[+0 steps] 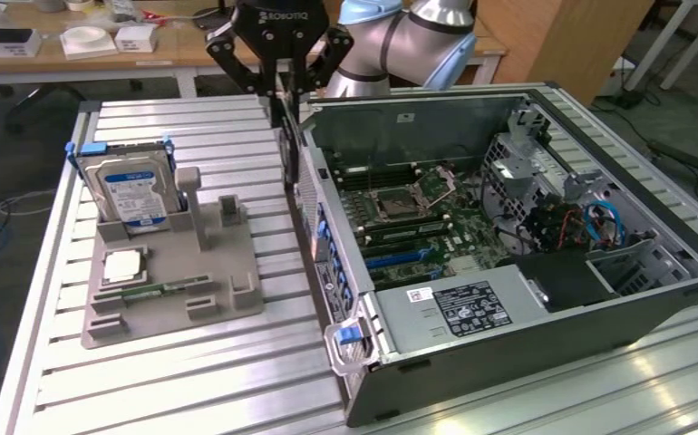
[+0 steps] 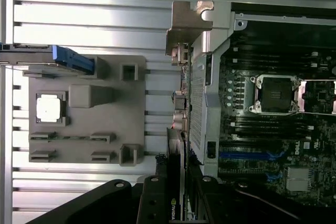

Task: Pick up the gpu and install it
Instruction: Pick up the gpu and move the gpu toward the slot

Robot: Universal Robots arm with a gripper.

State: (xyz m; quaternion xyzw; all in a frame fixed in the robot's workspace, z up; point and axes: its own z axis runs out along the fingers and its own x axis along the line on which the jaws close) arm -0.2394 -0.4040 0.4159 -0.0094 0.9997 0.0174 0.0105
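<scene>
Grips gpu (image 1: 286, 136) (image 2: 176, 174) between part-closed jaws, card edge-on, long axis seemingly straight down from them. Hangs just outside case (image 1: 543, 349), close to rear wall (image 1: 314, 213), which stands between card and blue slots (image 1: 398, 258) on motherboard (image 1: 428, 213). Holder (image 1: 168, 290) with hard drive (image 1: 131, 190) well apart on desk (image 1: 204, 385).

bright, even overhead light falls on the slatted metal table (image 1: 204, 362), with glare patches at the exterior view's right. in the wrist view the slats wash out near white, while the open computer case (image 1: 543, 353) is dim inside.
</scene>
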